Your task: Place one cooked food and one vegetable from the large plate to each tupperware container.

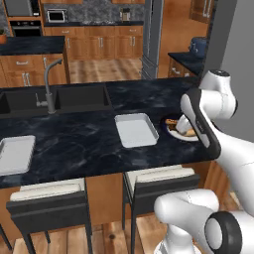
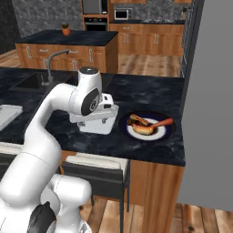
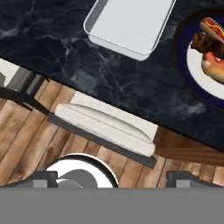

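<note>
Claw wide open, nothing in it, hanging off the front edge of the surface over a stool. Near tupperware container at 12 o'clock in the hand view looks empty; large plate at 2 still holds the hot dogs and other food. Second container at 9 o'clock in the left base view also looks bare, so I'd judge all four placements remain.

A shallow rectangular light-grey tray lies near the black marble counter's front edge, just beside a round dark plate.
</note>
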